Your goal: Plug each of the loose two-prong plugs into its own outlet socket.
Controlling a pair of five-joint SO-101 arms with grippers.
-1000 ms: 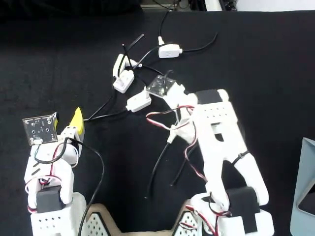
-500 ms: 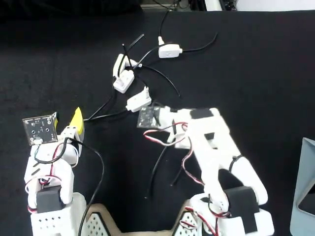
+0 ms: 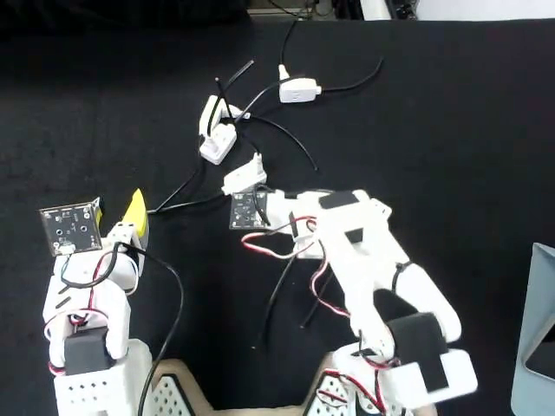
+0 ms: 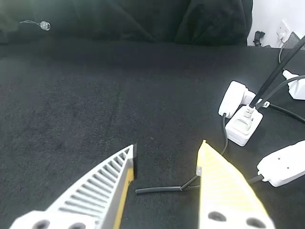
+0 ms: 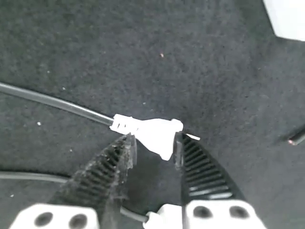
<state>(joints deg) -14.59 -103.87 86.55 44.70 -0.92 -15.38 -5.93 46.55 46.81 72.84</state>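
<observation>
A white two-prong plug (image 5: 152, 131) lies on the black cloth with its black cord running off to one side. My right gripper (image 5: 153, 139) is open and low over it, one finger on each side of the plug body. In the high view the right arm's wrist board (image 3: 249, 211) sits just below a white outlet socket (image 3: 244, 178). Two more sockets (image 3: 218, 143) (image 3: 299, 89) lie farther back among the cords. My left gripper (image 4: 167, 152) is open and holds nothing, at the table's near left (image 3: 134, 215), with a socket (image 4: 243, 125) ahead of it.
Black cords (image 3: 279, 290) trail across the cloth under the right arm, and a loose cord end (image 4: 159, 190) lies between the left fingers. A grey-blue container (image 3: 533, 334) stands at the right edge. A white socket (image 4: 282, 166) lies well off to the right of the yellow finger.
The right arm has swung left and toward the near side, from over the socket cluster down to the loose plug. The left arm has not moved.
</observation>
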